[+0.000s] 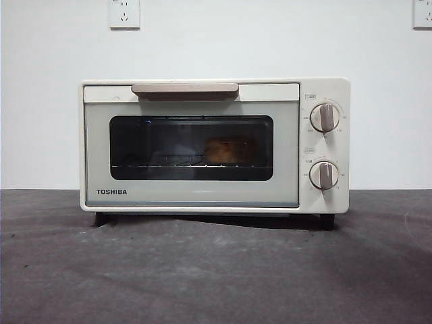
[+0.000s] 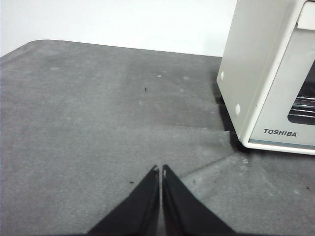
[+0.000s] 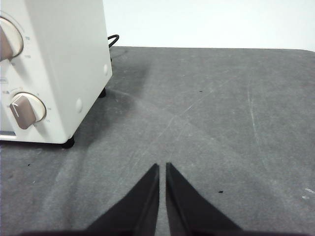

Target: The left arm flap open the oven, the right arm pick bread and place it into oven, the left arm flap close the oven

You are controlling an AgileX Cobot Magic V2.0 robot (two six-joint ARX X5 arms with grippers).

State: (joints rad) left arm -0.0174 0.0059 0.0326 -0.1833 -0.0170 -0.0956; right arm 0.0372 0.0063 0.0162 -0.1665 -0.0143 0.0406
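The cream-white boxy TOSHIBA toaster oven point(image 1: 214, 145) stood square on the dark grey table point(image 1: 202, 277), its door shut flat against the body and its beige bar handle point(image 1: 185, 88) along the top edge of the door. Behind the dark glass window point(image 1: 192, 147) the small golden-orange loaf of bread point(image 1: 228, 151) rested on the wire rack point(image 1: 162, 162), right of the cavity's middle. It sat there because the rack is the only level support inside. By my judgement all 3 steps of the task were done.

The loaf's long axis appeared to run side to side, parallel to the door, though the tinted glass blurred its ends and which way its ridged top faced could not be told. The oven's front faced the front camera, with its 2 beige knobs point(image 1: 325, 117) stacked on the right panel.

The left gripper point(image 2: 160, 170) hung over bare table near the oven's left front corner, its 2 black jaws pressed together and grasping nothing. The right gripper point(image 3: 162, 166) hung likewise near the knob side, jaws nearly together and empty. Both seemed parked clear of the door so that nothing blocked it.
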